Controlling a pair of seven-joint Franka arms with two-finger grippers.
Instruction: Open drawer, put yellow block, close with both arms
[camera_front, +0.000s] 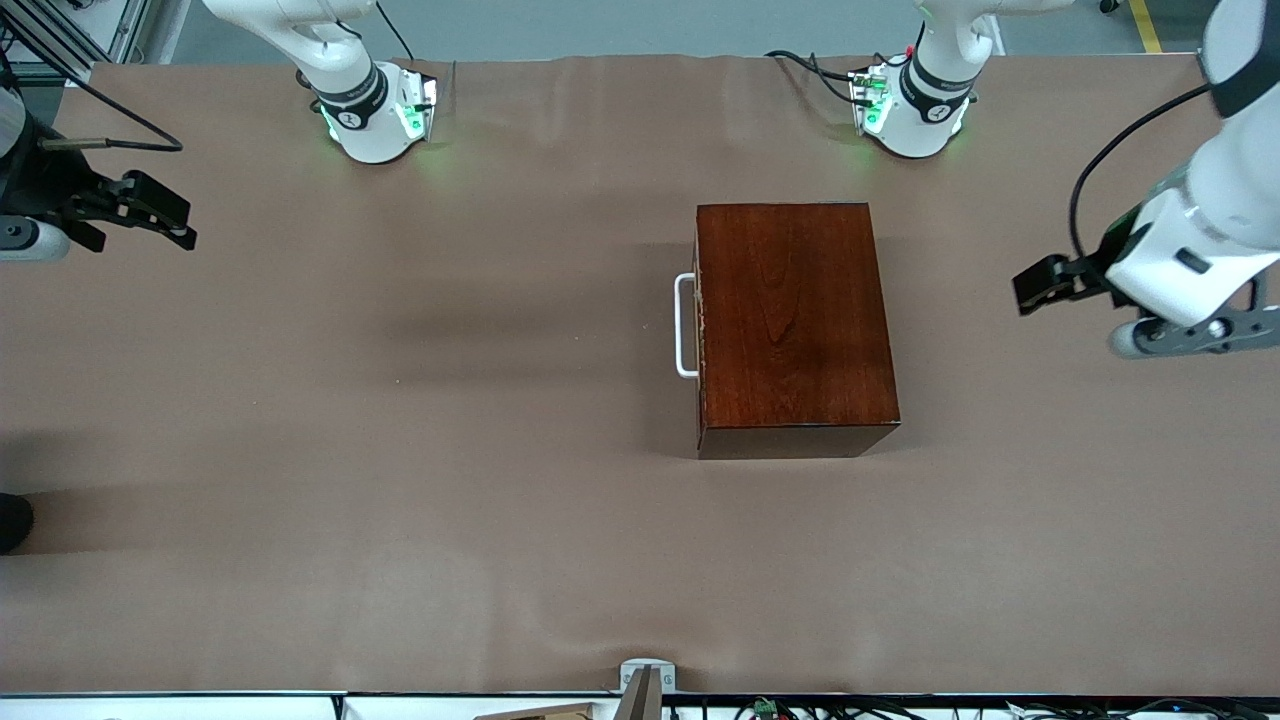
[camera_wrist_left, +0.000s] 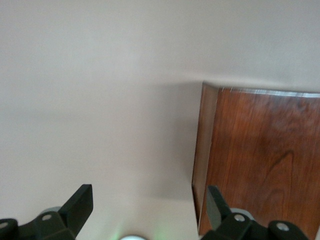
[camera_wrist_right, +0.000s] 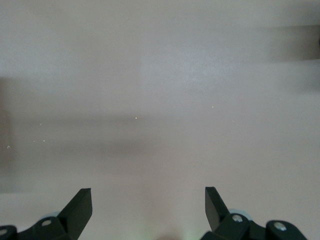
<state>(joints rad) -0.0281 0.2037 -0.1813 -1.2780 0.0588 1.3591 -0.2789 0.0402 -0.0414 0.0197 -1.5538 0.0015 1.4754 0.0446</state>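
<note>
The dark reddish-brown wooden box (camera_front: 790, 320) stands on the brown table. Its drawer is pushed in, so only the white U-shaped handle (camera_front: 685, 325) shows, on the side toward the right arm's end. The yellow block is out of view. My left gripper (camera_front: 1040, 283) hangs open and empty over the table at the left arm's end, apart from the box. In the left wrist view the left gripper (camera_wrist_left: 150, 205) is open, with the box (camera_wrist_left: 260, 160) beside one finger. My right gripper (camera_front: 165, 215) hangs over the right arm's end of the table. In the right wrist view it (camera_wrist_right: 148, 205) is open over bare table.
The two green-lit arm bases (camera_front: 380, 115) (camera_front: 910, 110) stand along the table's edge farthest from the front camera, with cables beside them. A small metal bracket (camera_front: 645, 680) sits at the edge nearest the front camera. A dark object (camera_front: 12, 520) shows at the right arm's end.
</note>
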